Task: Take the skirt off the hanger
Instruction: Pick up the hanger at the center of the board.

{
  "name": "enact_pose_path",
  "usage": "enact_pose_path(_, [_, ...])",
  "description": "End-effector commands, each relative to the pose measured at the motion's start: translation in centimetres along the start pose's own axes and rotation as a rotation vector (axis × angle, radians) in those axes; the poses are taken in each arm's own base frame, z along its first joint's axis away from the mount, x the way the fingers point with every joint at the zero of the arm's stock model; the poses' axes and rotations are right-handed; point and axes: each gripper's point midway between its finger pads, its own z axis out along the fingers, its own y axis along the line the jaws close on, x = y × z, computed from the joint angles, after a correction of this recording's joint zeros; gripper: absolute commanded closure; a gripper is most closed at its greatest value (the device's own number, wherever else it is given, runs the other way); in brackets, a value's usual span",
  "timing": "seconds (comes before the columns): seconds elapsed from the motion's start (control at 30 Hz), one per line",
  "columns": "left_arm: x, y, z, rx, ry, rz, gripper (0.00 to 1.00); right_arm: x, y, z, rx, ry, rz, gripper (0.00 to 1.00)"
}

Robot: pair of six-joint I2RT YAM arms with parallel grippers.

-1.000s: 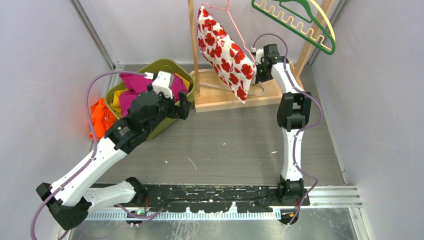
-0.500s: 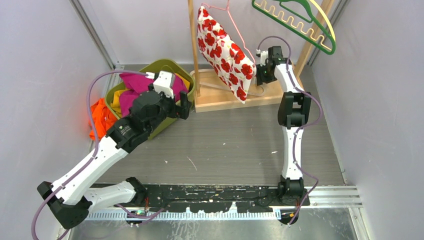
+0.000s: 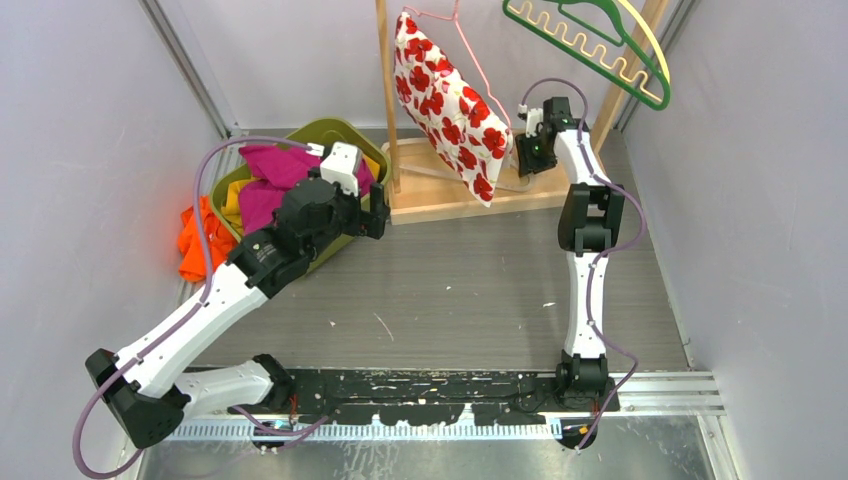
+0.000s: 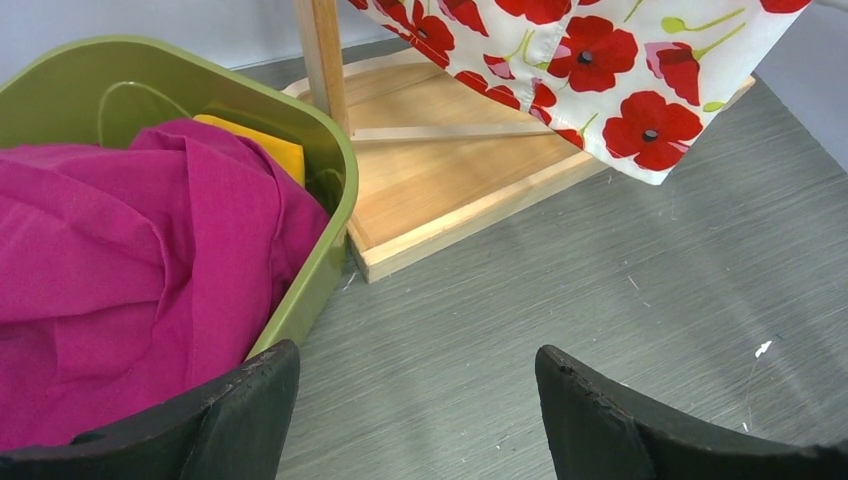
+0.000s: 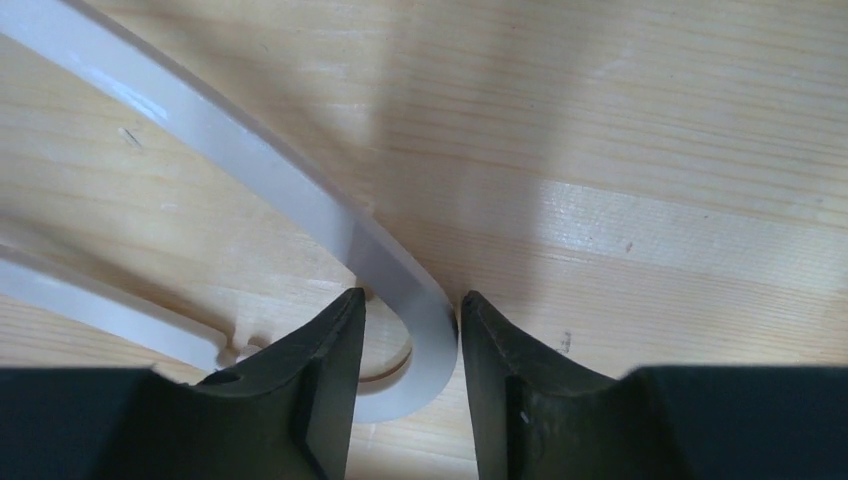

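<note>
Down on the rack's wooden base (image 3: pixel 430 205), my right end effector (image 5: pixel 410 300) straddles a white hanger (image 5: pixel 250 160) at its bend, jaws narrowed; clamped or not, can't tell. Skirt (image 3: pixel 450 105) hangs just left of it on the pink hanger (image 3: pixel 483 70), long axis slanting downward. Right arm is nearer; left end effector (image 4: pixel 415 370) gapes by the bin (image 4: pixel 330 200).

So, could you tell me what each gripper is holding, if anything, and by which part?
The left gripper holds nothing. The right gripper straddles the curved end of the white plastic hanger; whether it grips is unclear.
</note>
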Motion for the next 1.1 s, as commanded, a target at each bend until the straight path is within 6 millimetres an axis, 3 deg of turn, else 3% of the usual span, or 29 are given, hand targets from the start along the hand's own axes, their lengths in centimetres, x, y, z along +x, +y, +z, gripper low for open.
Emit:
enact_pose_path(0.0, [-3.4, -0.4, -1.1, 0.027, -0.11, -0.032, 0.13, 0.3, 1.7, -0.7, -0.075, 0.018, 0.034, 0.6])
enact_pose_path(0.13, [-3.5, -0.2, -1.7, 0.029, -0.127, -0.041, 0.13, 0.6, 2.9, -1.3, -0.116, 0.036, 0.087, 0.98])
enact_pose_path(0.17, [-3.6, -0.2, -1.9, 0.031, -0.13, -0.042, 0.13, 0.7, 3.2, -1.6, -0.126, 0.04, 0.104, 0.99])
enact_pose_path(0.33, [-4.0, -0.3, -3.0, 0.056, -0.151, -0.056, 0.14, 0.5, 3.9, -3.2, -0.137, 0.028, 0.162, 0.99])
enact_pose_path(0.43, [-4.3, -0.2, -3.9, 0.063, -0.172, -0.075, 0.14, -0.5, 4.0, -5.4, -0.109, -0.023, 0.185, 0.99])
enact_pose_path(0.6, [-4.7, -0.4, -5.5, 0.101, -0.199, -0.108, 0.15, -1.2, 4.5, -10.0, -0.064, -0.07, 0.191, 0.99])
enact_pose_path(0.73, [-5.0, -0.9, -6.7, 0.143, -0.208, -0.13, 0.16, -2.0, 4.8, -15.2, 0.009, -0.127, 0.17, 0.99])
enact_pose_path(0.9, [-4.4, -1.2, -7.3, 0.175, -0.199, -0.155, 0.16, -2.4, 2.9, -20.4, 0.179, -0.18, 0.165, 0.99])
enact_pose_path(1.07, [-4.3, -1.1, -7.9, 0.178, -0.204, -0.16, 0.17, -1.3, 0.6, -24.6, 0.422, -0.147, 0.107, 0.99])
